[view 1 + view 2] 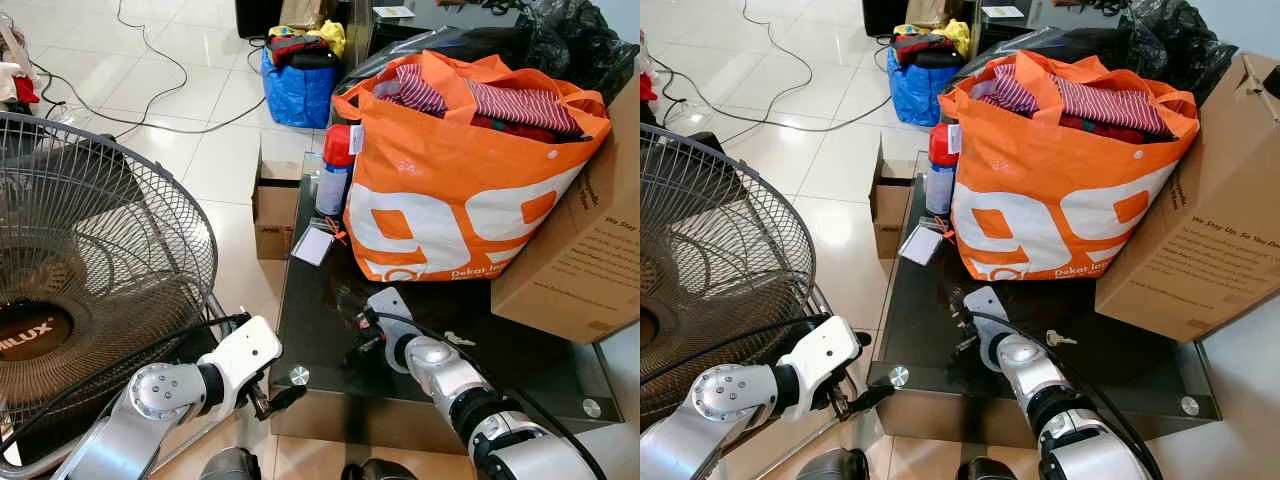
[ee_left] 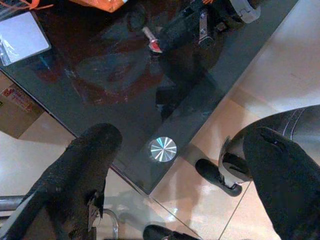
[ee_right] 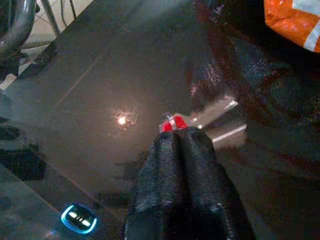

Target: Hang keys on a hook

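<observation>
My right gripper (image 1: 362, 347) rests low over the dark glass table (image 1: 315, 335), shut on a key. The right wrist view has its fingertips (image 3: 182, 145) pinched on the key's red head (image 3: 174, 122), and the silver blade (image 3: 220, 107) sticks out beyond them, just above its reflection in the glass. The left wrist view catches the same red head (image 2: 155, 47). A second small silver key (image 1: 1058, 339) lies on the glass to the right of that arm. My left gripper (image 1: 275, 400) hangs open and holds nothing, beside the table's near left corner.
A large standing fan (image 1: 90, 260) fills the left. A full orange bag (image 1: 450, 190), a cardboard box (image 1: 590, 250), a red-capped can (image 1: 335, 170) and a white card (image 1: 313, 245) crowd the table's back. A small carton (image 1: 275, 205), a blue bag (image 1: 300, 85) and cables lie on the floor.
</observation>
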Controlling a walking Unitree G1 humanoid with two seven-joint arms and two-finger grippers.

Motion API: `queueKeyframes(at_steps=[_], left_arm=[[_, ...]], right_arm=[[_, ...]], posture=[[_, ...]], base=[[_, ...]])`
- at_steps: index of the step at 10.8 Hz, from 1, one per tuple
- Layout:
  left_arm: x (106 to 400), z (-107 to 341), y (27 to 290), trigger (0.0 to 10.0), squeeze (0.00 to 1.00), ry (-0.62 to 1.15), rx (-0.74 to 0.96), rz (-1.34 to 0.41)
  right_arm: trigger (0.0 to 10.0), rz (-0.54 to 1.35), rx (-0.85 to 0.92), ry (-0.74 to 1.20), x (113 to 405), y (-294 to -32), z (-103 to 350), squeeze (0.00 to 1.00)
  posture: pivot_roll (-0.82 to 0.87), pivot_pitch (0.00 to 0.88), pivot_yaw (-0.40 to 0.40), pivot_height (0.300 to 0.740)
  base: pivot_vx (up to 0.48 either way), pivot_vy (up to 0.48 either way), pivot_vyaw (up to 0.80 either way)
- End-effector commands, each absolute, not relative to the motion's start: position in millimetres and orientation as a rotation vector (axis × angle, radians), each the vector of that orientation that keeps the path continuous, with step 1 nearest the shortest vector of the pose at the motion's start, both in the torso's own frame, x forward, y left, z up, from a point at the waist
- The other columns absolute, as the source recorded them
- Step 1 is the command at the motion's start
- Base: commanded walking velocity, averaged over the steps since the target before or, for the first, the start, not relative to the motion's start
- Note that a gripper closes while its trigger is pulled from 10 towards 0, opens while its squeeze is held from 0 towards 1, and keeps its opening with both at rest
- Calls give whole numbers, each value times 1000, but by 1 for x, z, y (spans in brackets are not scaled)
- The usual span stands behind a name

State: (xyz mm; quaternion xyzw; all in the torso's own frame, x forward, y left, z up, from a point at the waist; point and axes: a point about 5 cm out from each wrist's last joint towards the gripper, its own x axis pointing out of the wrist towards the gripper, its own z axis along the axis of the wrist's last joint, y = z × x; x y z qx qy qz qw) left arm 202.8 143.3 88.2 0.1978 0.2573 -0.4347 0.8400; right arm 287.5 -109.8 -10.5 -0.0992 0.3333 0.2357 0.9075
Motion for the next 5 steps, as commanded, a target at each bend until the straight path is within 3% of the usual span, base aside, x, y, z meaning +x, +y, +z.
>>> queueKeyframes(at_steps=[1,3,5], left_arm=[[202,88,140,10000,0,545,425,-935],[203,88,140,10000,0,545,427,-937],[204,88,139,10000,0,537,429,-934]], right_arm=[[745,481,-209,699,284,-114,-14,0],[0,478,-212,699,284,-115,-14,0],[0,478,-218,660,288,-120,-7,0]], posture=[[-42,103,-81,740],[-44,101,-77,740],[-50,82,-77,740]], base=[[0,0,0],[0,0,0],[0,0,0]])
